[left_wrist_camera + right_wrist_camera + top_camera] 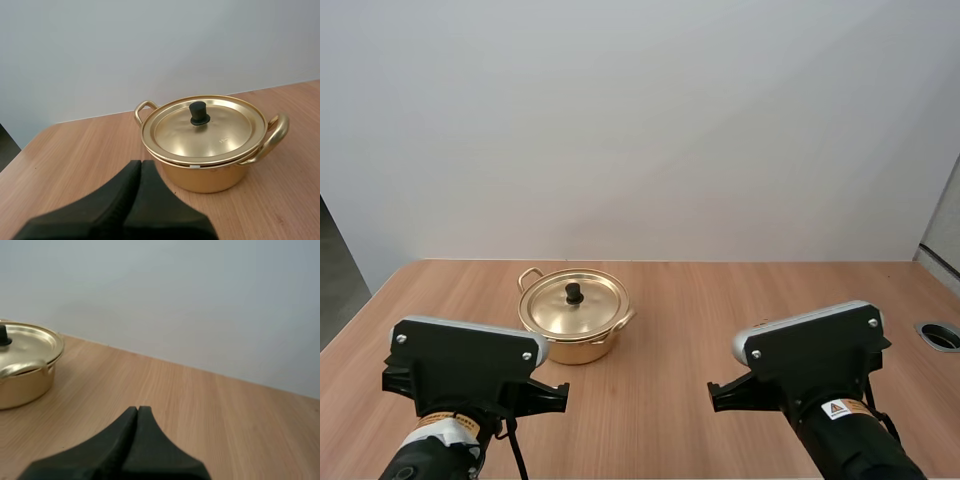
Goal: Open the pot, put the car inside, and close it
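Holding both tools idle: our left gripper (140, 162) is closed together on nothing, our right gripper (137, 409) likewise. Gold pot (578, 348) sits on the table (720, 300) at 1 o'clock from the left gripper, 10 o'clock from the right, lid (595, 308) on. Thin polished metal, judged light and slippery; we would pinch the lid's black knob (574, 293).

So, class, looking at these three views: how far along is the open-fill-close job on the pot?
Done: the car is in the pot; the lid sits closed on the gold pot. In hand: nothing; the left gripper and right gripper are both shut and empty, short of the pot. Left: nothing; the job is finished.
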Tool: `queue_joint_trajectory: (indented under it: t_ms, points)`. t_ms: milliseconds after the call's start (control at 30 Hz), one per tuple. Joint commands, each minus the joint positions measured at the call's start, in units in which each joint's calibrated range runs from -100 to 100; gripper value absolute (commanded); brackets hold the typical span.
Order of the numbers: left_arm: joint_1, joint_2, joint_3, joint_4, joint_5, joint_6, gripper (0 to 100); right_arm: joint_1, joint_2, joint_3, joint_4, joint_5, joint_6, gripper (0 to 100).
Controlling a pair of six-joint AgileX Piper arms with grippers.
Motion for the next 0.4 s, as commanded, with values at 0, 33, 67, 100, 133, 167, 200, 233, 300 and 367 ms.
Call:
queue_joint_trajectory:
  t_ms: [0,33,67,100,133,167,200,233,300,367]
  points:
    - [-0.02,0.00,0.00,0.00,-0.03,0.05,0,0.03,0.00,0.00,-36.69,0.35,43.49,0]
    - [-0.02,0.00,0.00,0.00,-0.03,0.05,0,0.03,0.00,0.00,-34.86,0.35,40.82,0]
    - [-0.02,0.00,0.00,0.00,-0.03,0.05,0,0.03,0.00,0.00,-32.90,0.35,38.60,0]
    - [-0.02,0.00,0.00,0.00,-0.03,0.05,0,0.03,0.00,0.00,-31.70,0.35,37.83,0]
    - [-0.02,0.00,0.00,0.00,-0.03,0.05,0,0.03,0.00,0.00,-31.58,0.35,38.02,0]
    - [-0.02,0.00,0.00,0.00,-0.03,0.05,0,0.03,0.00,0.00,-31.58,0.35,38.16,0]
    - [-0.02,0.00,0.00,0.00,-0.03,0.05,0,0.03,0.00,0.00,-31.58,0.35,38.42,0]
    - [-0.02,0.00,0.00,0.00,-0.03,0.05,0,0.03,0.00,0.00,-31.58,0.35,38.42,0]
    - [-0.02,0.00,0.00,0.00,-0.03,0.05,0,0.03,0.00,0.00,-31.58,0.35,38.42,0]
    - [-0.02,0.00,0.00,0.00,-0.03,0.05,0,0.03,0.00,0.00,-31.68,0.35,38.43,0]
